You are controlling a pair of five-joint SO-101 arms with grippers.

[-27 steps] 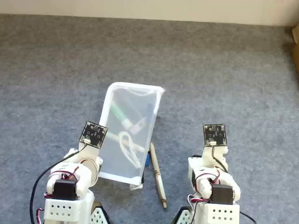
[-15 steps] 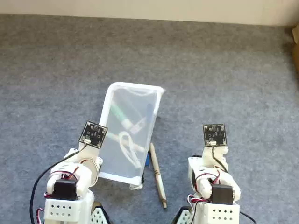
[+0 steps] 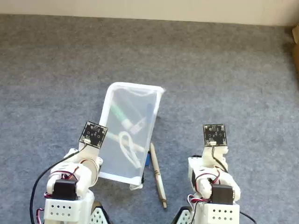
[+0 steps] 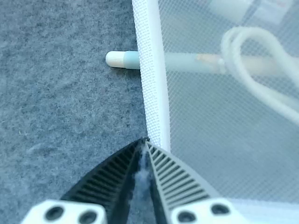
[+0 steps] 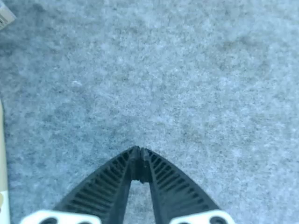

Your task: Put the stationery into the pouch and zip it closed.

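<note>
A clear mesh pouch (image 3: 128, 135) with a white border lies on the grey carpet between the two arms, nearer the left one. Inside it I see a green-capped marker (image 3: 120, 116), a blue pen (image 3: 149, 112) and a coiled white cord (image 3: 129, 147). A beige pen (image 3: 158, 176) lies on the carpet outside, along the pouch's right edge. A pale marker (image 4: 122, 59) pokes out past the pouch's white border (image 4: 152, 79). My left gripper (image 4: 143, 142) is shut, its tips touching that border. My right gripper (image 5: 137, 150) is shut over bare carpet.
Grey carpet (image 3: 224, 70) stretches wide behind and to the right of the pouch. A pale wall strip (image 3: 149, 7) runs along the far edge. A brown object (image 3: 296, 42) sits at the far right edge.
</note>
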